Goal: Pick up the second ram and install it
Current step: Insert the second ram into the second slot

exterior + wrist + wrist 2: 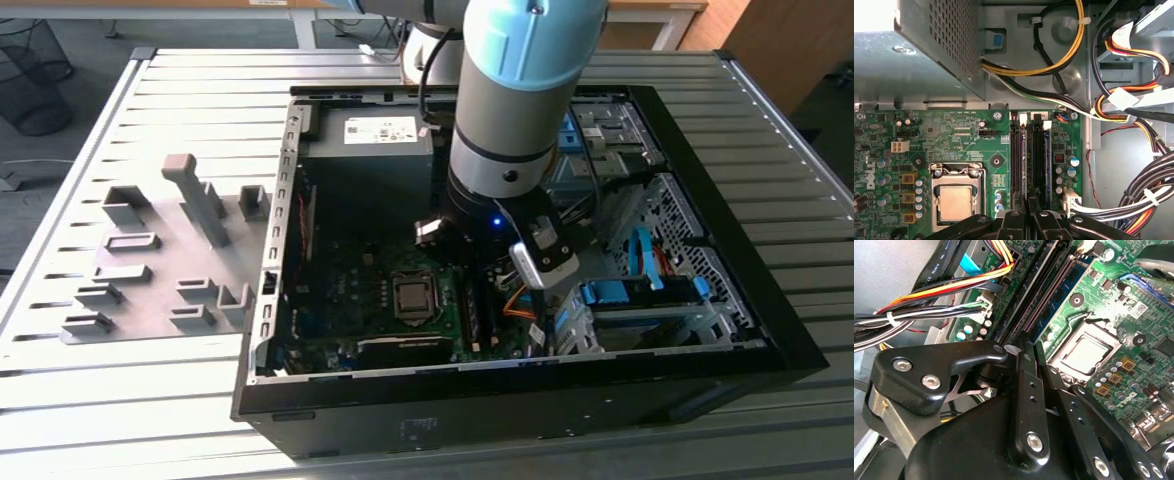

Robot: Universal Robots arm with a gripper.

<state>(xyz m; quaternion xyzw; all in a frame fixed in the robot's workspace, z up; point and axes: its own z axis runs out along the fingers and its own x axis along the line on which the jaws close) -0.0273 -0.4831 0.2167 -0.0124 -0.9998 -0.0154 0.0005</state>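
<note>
Claw (1029, 207) low over motherboard (954, 135) memory slots (1029, 160)

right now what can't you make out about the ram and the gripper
- The ram stick in the slots: in the first wrist view, its near end is covered by the gripper, so full seating cannot be judged.
- In the exterior view, the arm hides the gripper's fingertips and part of the slots.
- Grip: fingers look closed together; anything between them is unclear.

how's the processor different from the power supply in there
The processor is a small, flat, silvery square; the power supply is a big grey box. The processor's top is plain, while the power supply's side is perforated. The processor lies on the green motherboard; the power supply sits past the board's edge. Both look metal.
</note>
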